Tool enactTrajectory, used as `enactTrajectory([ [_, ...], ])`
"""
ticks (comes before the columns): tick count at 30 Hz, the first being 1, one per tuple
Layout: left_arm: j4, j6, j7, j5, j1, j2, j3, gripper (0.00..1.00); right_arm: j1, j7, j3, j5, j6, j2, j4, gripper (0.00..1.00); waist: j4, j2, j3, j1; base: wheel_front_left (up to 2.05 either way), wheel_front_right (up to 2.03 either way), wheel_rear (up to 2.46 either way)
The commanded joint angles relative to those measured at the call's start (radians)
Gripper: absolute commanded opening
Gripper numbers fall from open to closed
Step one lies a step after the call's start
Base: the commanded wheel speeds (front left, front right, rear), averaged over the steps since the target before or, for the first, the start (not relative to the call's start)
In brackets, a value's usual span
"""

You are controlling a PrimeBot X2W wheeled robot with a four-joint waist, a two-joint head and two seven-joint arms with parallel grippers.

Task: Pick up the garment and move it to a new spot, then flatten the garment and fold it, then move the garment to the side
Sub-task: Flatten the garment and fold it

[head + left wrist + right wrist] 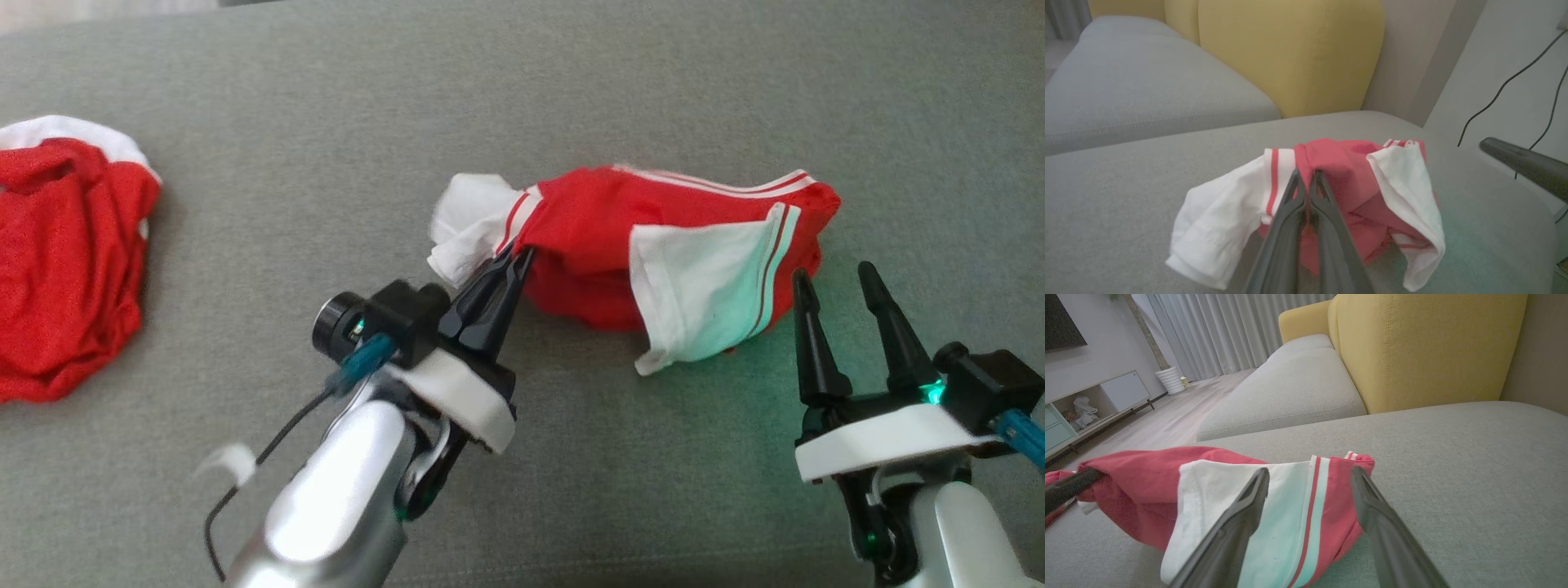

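Overhead, garment (596, 237): lay crumpled on the grey sofa cushion (571, 82), red with white sleeves.
Left wrist, left gripper (1306, 173): fingers were pressed together, pinching the garment's red edge beside a sleeve.
Right wrist, right gripper (1310, 471): fingers stood spread, tips just beside the garment.

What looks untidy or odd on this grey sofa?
The red-and-white shirt lies crumpled, one white sleeve flopped over its front, the left pincer pinched shut on its edge; the right pincer stands open. Another red garment sits bunched at the far left.
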Motion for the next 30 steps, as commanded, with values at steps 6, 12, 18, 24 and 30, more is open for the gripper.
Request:
enactTrajectory([
  [6,-0.274,0.029,0.011,0.010,0.094,0.086,0.053,0.00,-0.005,-0.013,0.007,0.021,0.007,-0.004,-0.019,1.00,0.037,0.0000,-0.036,-0.0001,0.00,0.00,0.00],
  [12,-0.512,0.057,0.108,0.021,0.108,0.154,0.074,0.00,-0.001,-0.014,-0.001,0.034,0.007,-0.004,-0.015,1.00,0.054,0.0000,-0.049,-0.0001,0.00,0.00,0.00],
  [18,-0.601,0.061,0.179,0.036,0.016,0.176,0.099,0.00,-0.008,-0.014,0.007,0.047,0.007,-0.004,-0.012,1.00,0.035,0.0000,-0.046,-0.0001,0.00,0.00,0.00],
  [24,-0.381,0.028,0.182,0.015,-0.094,0.111,0.073,0.00,-0.025,-0.018,0.026,0.061,0.007,-0.004,-0.008,1.00,-0.019,0.0000,-0.012,-0.0001,0.00,0.00,0.00],
  [30,-0.051,0.000,0.137,-0.015,-0.169,0.046,0.053,0.00,-0.041,-0.025,0.041,0.067,0.007,-0.004,-0.001,1.00,-0.070,0.0000,0.023,-0.0001,0.00,0.00,0.00],
])
